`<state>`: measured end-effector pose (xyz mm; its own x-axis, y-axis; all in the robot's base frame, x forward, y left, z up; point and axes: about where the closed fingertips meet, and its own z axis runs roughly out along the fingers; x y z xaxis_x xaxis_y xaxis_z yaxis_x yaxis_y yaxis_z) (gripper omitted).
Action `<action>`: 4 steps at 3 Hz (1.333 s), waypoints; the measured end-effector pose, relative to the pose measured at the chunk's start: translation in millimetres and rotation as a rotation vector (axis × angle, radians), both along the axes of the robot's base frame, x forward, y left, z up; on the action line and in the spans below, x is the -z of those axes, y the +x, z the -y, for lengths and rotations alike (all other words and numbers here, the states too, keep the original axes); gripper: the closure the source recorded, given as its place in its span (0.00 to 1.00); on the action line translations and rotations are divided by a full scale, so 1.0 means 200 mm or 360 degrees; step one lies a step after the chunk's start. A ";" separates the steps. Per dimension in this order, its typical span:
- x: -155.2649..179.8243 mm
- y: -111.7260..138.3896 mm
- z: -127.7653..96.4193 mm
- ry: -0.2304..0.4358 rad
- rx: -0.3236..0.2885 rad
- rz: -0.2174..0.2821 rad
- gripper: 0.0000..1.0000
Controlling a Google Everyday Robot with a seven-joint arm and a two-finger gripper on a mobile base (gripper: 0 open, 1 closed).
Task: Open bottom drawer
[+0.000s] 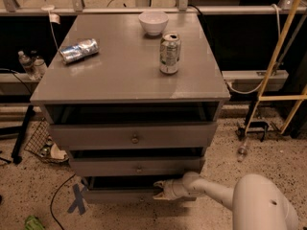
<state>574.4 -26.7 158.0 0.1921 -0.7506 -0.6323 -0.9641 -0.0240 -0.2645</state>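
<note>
The grey cabinet (129, 80) has three flat-fronted drawers stacked below its top. The bottom drawer (120, 195) is the lowest and looks narrowest, just above the floor. Its front shows to the left of my gripper, and its knob is hidden. My gripper (159, 190) reaches in from the lower right on the white arm (211, 191) and sits against the bottom drawer's front, right of its middle, under the middle drawer (136, 166). The top drawer (134, 137) and the middle drawer each show a small round knob.
On the cabinet top stand a white bowl (153, 22), an upright can (170, 52) and a crushed can lying on its side (78, 50). A wire basket (42, 143) and cables lie on the floor at left. A yellow frame (283, 56) stands at right. Blue tape (76, 198) marks the floor.
</note>
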 end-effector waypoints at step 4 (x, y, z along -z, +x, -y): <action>0.00 0.00 0.00 0.0000 0.0000 0.0000 1.00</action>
